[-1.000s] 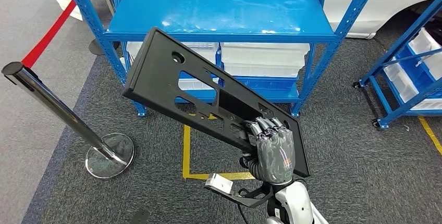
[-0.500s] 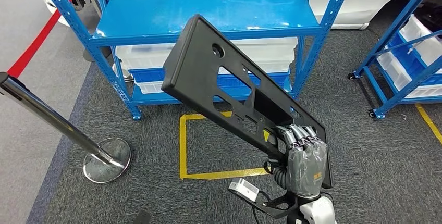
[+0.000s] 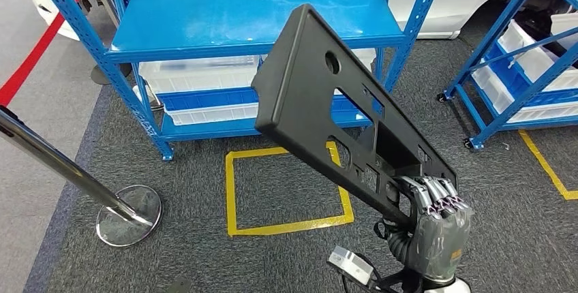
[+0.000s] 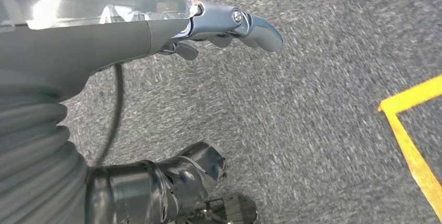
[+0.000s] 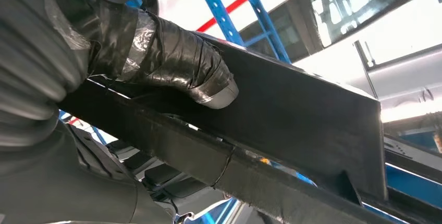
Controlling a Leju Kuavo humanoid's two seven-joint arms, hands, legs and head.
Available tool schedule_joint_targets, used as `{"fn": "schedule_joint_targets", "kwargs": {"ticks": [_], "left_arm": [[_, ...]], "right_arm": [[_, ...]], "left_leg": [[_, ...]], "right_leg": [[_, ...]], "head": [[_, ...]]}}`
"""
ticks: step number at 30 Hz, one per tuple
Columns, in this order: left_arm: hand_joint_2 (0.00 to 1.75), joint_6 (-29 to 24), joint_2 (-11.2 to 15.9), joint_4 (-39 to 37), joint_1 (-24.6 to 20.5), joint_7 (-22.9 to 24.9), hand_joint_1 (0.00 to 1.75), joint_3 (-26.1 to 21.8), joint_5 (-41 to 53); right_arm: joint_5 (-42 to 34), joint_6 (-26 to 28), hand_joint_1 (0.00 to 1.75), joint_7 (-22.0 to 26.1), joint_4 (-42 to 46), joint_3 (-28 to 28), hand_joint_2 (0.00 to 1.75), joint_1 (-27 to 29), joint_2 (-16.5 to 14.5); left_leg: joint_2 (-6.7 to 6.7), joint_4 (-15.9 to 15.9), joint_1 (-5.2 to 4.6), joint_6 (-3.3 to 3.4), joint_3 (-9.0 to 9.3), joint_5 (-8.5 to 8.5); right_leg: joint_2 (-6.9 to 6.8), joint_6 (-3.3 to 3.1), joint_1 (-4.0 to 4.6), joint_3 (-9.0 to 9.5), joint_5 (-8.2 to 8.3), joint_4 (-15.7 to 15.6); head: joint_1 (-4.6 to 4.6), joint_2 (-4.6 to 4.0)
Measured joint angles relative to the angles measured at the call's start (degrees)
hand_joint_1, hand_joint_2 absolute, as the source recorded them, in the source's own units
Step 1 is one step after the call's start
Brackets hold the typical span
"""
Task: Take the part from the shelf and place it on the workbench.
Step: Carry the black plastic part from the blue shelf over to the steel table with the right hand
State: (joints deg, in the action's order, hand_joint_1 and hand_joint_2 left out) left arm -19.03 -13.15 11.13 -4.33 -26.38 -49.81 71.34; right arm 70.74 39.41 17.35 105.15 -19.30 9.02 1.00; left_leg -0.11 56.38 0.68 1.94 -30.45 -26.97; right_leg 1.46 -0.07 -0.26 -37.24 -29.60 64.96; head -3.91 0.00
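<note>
The right hand [image 3: 442, 232] sits at five o'clock in the head view, its fingers [image 3: 436, 194] wrapped over the near end of the black panel [image 3: 320, 102] and gripping it firmly. The panel is up in the air, tilted, its free end reaching toward eleven o'clock across the front of the blue shelf [image 3: 252, 17]. In the right wrist view the taped thumb [image 5: 177, 62] presses flat against the panel's [image 5: 292, 114] face. Down on the grey carpet [image 3: 204, 252] a yellow taped square [image 3: 230, 197] lies under the panel, and a chrome post base [image 3: 128, 215] stands at eight o'clock. The left hand [image 4: 172, 130] hangs over the carpet, fingers apart, holding nothing.
</note>
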Motion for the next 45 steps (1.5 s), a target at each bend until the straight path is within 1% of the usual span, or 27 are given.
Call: {"fn": "schedule_joint_targets", "kwargs": {"ticks": [2,3,4,5,7,9,12,14,17,18,19,21,23,25,26,27,29,31,33,34,35,37,39,40,42,44,45], "left_arm": [[1.75,-0.01,-0.03,0.00,0.04,-0.08,0.00,-0.19,-0.05],[1.75,-0.02,-0.03,0.00,0.08,-0.10,0.00,-0.25,-0.10],[1.75,-0.02,-0.03,0.00,0.10,-0.12,0.00,-0.29,-0.19],[1.75,-0.02,-0.04,0.00,0.09,-0.15,0.00,-0.32,-0.26],[1.75,-0.02,-0.07,0.00,0.07,-0.19,0.00,-0.36,-0.43],[1.75,-0.05,-0.08,0.00,0.05,-0.20,0.00,-0.40,-0.50],[1.75,-0.15,-0.08,0.00,0.01,-0.20,0.00,-0.41,-0.50],[1.75,-0.17,-0.08,0.00,0.01,-0.20,0.00,-0.41,-0.51],[1.75,-0.19,-0.08,0.00,0.11,-0.20,0.00,-0.47,-0.55],[1.75,-0.19,-0.08,0.00,0.17,-0.19,0.00,-0.51,-0.56],[1.75,-0.19,-0.08,0.00,0.22,-0.19,0.00,-0.56,-0.57],[1.75,-0.19,-0.08,0.00,0.26,-0.17,0.00,-0.63,-0.56],[1.75,-0.22,-0.03,0.00,0.30,-0.18,0.00,-0.70,-0.58],[1.75,-0.32,0.04,0.00,0.32,-0.18,0.00,-0.84,-0.63],[1.75,-0.36,0.05,0.00,0.27,-0.18,0.00,-0.93,-0.65],[1.75,-0.38,0.00,0.00,0.21,-0.17,0.00,-1.02,-0.66],[1.75,-0.39,-0.10,0.00,0.16,-0.16,0.00,-1.19,-0.67],[1.75,-0.40,-0.15,0.00,0.25,-0.15,0.00,-1.39,-0.75],[1.75,-0.40,-0.16,0.00,0.36,-0.15,0.00,-1.61,-0.82],[1.75,-0.41,-0.16,0.00,0.39,-0.15,0.00,-1.68,-0.84],[1.75,-0.42,-0.17,0.00,0.39,-0.15,0.00,-1.73,-0.84],[1.75,-0.49,-0.26,0.00,0.35,-0.15,0.00,-1.78,-0.86],[1.75,-0.61,-0.33,0.00,0.28,-0.13,0.00,-1.86,-0.89],[1.75,-0.67,-0.34,0.00,0.25,-0.12,0.00,-1.93,-0.90],[1.75,-0.78,-0.36,0.00,0.22,-0.08,0.00,-2.08,-0.93],[1.75,-0.84,-0.42,0.00,0.22,-0.04,0.00,-2.14,-0.94],[1.75,-0.86,-0.44,0.00,0.26,-0.03,0.00,-2.17,-0.95]], "right_arm": [[-0.76,0.02,1.75,1.04,0.39,1.27,1.75,0.71,-0.74],[-1.06,0.02,1.75,1.31,0.47,1.80,1.75,1.10,-1.00],[-1.29,0.02,1.75,1.44,0.50,2.26,1.75,1.47,-1.19],[-1.49,0.02,1.75,1.53,0.52,2.66,1.75,1.76,-1.37],[-1.70,0.02,1.75,1.87,0.71,3.38,1.75,2.08,-1.79],[-1.91,0.02,1.75,2.36,1.07,3.98,1.75,2.34,-2.31],[-2.24,0.02,1.75,2.65,1.41,4.67,1.75,2.90,-2.89],[-2.40,0.02,1.75,2.81,1.56,5.01,1.75,3.07,-3.26],[-3.24,0.02,1.75,4.11,1.81,5.62,1.75,3.38,-4.05],[-3.68,0.02,1.75,4.79,1.87,5.96,1.75,3.63,-4.33],[-4.15,0.02,1.75,5.52,1.97,6.38,1.75,3.94,-4.66],[-5.02,0.03,1.75,6.95,2.38,7.27,1.75,4.54,-5.43],[-5.82,0.04,1.75,8.27,3.04,8.08,1.75,4.94,-6.30],[-6.65,0.09,1.75,9.42,3.62,8.81,1.75,5.31,-7.10],[-7.09,0.13,1.75,9.92,3.89,9.17,1.75,5.64,-7.44],[-7.54,0.15,1.75,10.39,4.21,9.55,1.75,6.05,-7.76],[-8.44,0.18,1.75,11.17,4.75,10.30,1.75,6.75,-8.23],[-9.17,0.20,1.75,11.61,5.03,10.89,1.75,7.03,-8.49],[-9.65,0.20,1.75,11.79,5.14,11.32,1.75,7.40,-8.64],[-9.85,0.20,1.75,11.93,5.14,11.53,1.75,7.67,-8.71],[-10.09,0.20,1.75,12.13,5.14,11.78,1.75,7.92,-8.79],[-10.89,0.20,1.75,12.70,5.21,12.32,1.75,8.27,-9.01],[-12.00,0.20,1.75,13.36,5.36,12.79,1.75,8.59,-9.36],[-12.57,0.20,1.75,13.76,5.48,13.03,1.75,8.84,-9.61],[-13.83,0.20,1.75,14.80,5.90,13.84,1.75,9.62,-10.33],[-14.92,0.21,1.75,15.87,6.45,15.01,1.75,10.52,-11.19],[-15.29,0.23,1.75,16.28,6.71,15.51,1.75,10.83,-11.64]], "left_leg": [[0.71,0.07,-0.04,0.18,-0.22,0.10],[1.12,0.20,-0.04,0.15,-0.35,0.07],[1.52,0.32,-0.03,0.09,-0.43,0.03],[1.91,0.46,0.00,-0.03,-0.48,-0.05],[2.59,0.94,-0.04,-0.56,-0.52,-0.40],[3.09,1.55,-0.26,-1.27,-0.63,-0.83],[3.77,1.69,-0.29,-2.20,-0.64,-1.04],[2.87,3.43,-0.10,-2.76,-1.32,-2.67],[0.97,13.49,0.01,-3.07,-5.54,-8.38],[0.80,16.57,0.01,-3.04,-6.89,-9.37],[0.71,17.71,-0.01,-2.89,-7.38,-9.17],[0.21,13.75,-0.14,-2.23,-5.55,-5.81],[-1.99,6.34,-0.30,-1.12,-2.29,-2.17],[-3.65,2.69,-0.51,-0.46,-0.72,-1.10],[-3.54,2.22,-0.60,-0.42,-0.49,-1.10],[-3.03,1.56,-0.48,-0.39,-0.26,-1.00],[-1.82,0.08,-0.13,-0.23,0.32,-0.56],[-0.45,-0.62,-0.02,-0.03,0.65,-0.31],[0.98,-0.47,-0.06,0.05,0.63,-0.46],[1.68,-0.32,-0.05,0.00,0.61,-0.59],[2.32,-0.12,-0.02,-0.11,0.60,-0.77],[3.45,0.57,0.06,-0.60,0.62,-1.35],[4.34,1.37,-0.18,-1.33,0.60,-2.07],[4.69,1.61,-0.31,-1.65,0.64,-2.31],[5.39,1.58,-0.32,-2.18,0.90,-2.46],[4.41,2.56,-0.05,-2.68,0.67,-3.60],[3.33,4.51,0.05,-2.84,-0.10,-5.08]], "right_leg": [[-0.63,0.48,-0.26,-3.05,-3.55,6.99],[-0.79,0.69,-0.46,-4.07,-4.30,9.48],[-0.95,0.89,-0.67,-4.13,-3.99,10.01],[-1.22,1.05,-0.88,-3.06,-2.68,8.30],[-2.65,1.11,-0.97,1.12,0.48,0.81],[-3.61,0.48,-0.73,3.56,1.63,-4.10],[-2.78,-0.83,-0.47,3.44,1.65,-4.64],[-2.09,-1.60,-0.57,3.40,2.00,-4.90],[-0.99,-2.26,-0.44,3.17,2.27,-4.97],[-0.53,-2.32,-0.29,3.12,2.29,-4.94],[-0.01,-2.35,-0.15,3.12,2.29,-4.89],[1.19,-2.36,0.10,3.24,2.29,-4.82],[2.37,-2.31,0.15,3.22,2.32,-4.74],[3.41,-1.93,-0.16,2.83,2.55,-4.70],[3.92,-1.59,-0.28,2.62,2.77,-4.77],[4.24,-1.24,-0.35,2.46,2.91,-4.89],[2.84,-0.66,-0.10,1.87,2.17,-4.02],[0.32,-0.17,-0.09,-0.41,-0.81,0.85],[-0.66,0.45,-0.47,-3.51,-3.69,7.46],[-0.86,0.73,-0.71,-4.19,-3.88,9.02],[-1.07,0.97,-0.94,-3.89,-3.11,8.67],[-2.35,1.30,-1.31,-0.39,0.03,2.41],[-3.94,0.93,-1.12,2.59,1.56,-3.12],[-4.25,0.54,-0.92,2.98,1.42,-4.02],[-3.38,-0.41,-0.66,2.83,1.42,-4.05],[-2.52,-1.16,-0.73,2.84,1.68,-4.34],[-2.10,-1.50,-0.86,2.85,1.81,-4.48]], "head": [[-0.02,0.00],[-0.03,-0.01],[-0.02,-0.01],[-0.03,-0.01],[-0.04,-0.01],[0.01,0.00],[0.03,0.00],[0.03,-0.01],[0.05,-0.01],[0.05,-0.01],[0.04,-0.01],[0.04,-0.01],[0.02,-0.01],[0.08,-0.01],[0.12,-0.01],[0.16,-0.01],[0.10,-0.02],[0.05,-0.01],[0.04,0.00],[0.04,0.00],[0.04,-0.01],[0.04,-0.01],[0.05,-0.01],[0.07,-0.01],[0.10,0.00],[0.10,0.00],[0.10,0.00]]}}
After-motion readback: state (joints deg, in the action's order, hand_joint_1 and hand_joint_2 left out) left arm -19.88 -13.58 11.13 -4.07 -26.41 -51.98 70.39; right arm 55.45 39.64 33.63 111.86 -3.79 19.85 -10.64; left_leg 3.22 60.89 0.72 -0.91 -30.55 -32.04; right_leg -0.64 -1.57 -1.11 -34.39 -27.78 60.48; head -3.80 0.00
